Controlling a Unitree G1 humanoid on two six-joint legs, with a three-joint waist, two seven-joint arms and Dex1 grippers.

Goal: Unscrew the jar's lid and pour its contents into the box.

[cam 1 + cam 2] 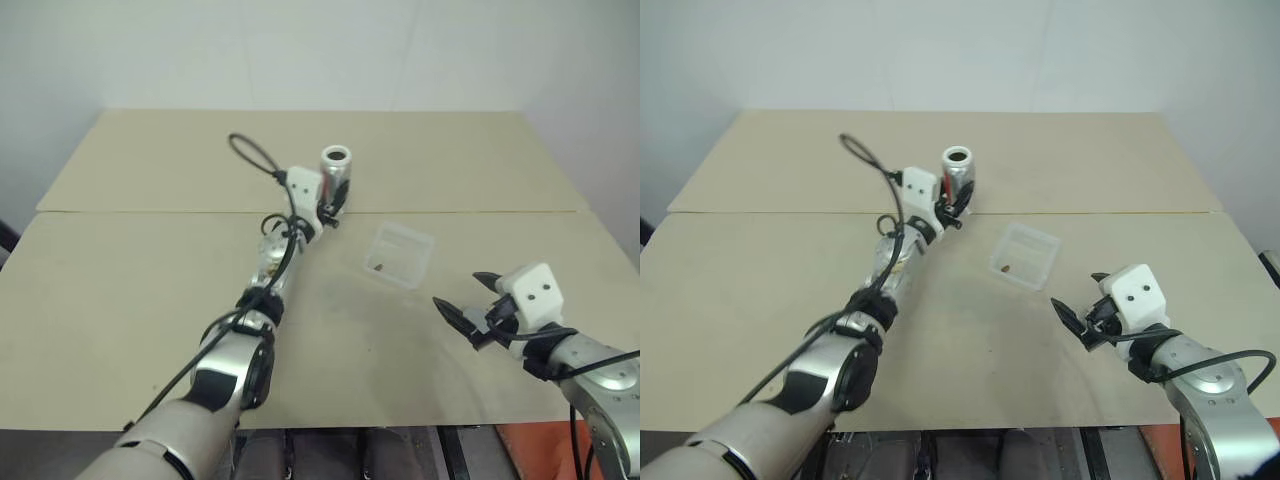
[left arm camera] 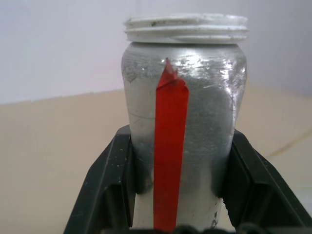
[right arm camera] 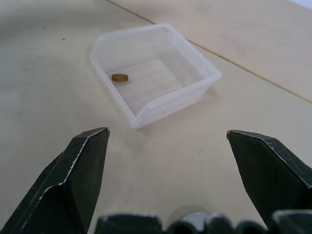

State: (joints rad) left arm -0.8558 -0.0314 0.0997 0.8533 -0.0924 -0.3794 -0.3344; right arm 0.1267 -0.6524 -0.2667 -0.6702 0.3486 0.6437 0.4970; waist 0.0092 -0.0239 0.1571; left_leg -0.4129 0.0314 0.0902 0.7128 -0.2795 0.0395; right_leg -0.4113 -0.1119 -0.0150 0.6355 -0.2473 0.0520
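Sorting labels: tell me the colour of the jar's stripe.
Red, on the silvery jar; clearest in the left wrist view.

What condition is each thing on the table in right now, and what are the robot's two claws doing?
Jar: upright on the table, top open, no cap on it, gripped at its sides.
Box: open, sitting flat on the table.
Small brown bit: lying inside the box.
Left claw: shut on the jar.
Right claw: open, empty, pointing at the box from a short way off.
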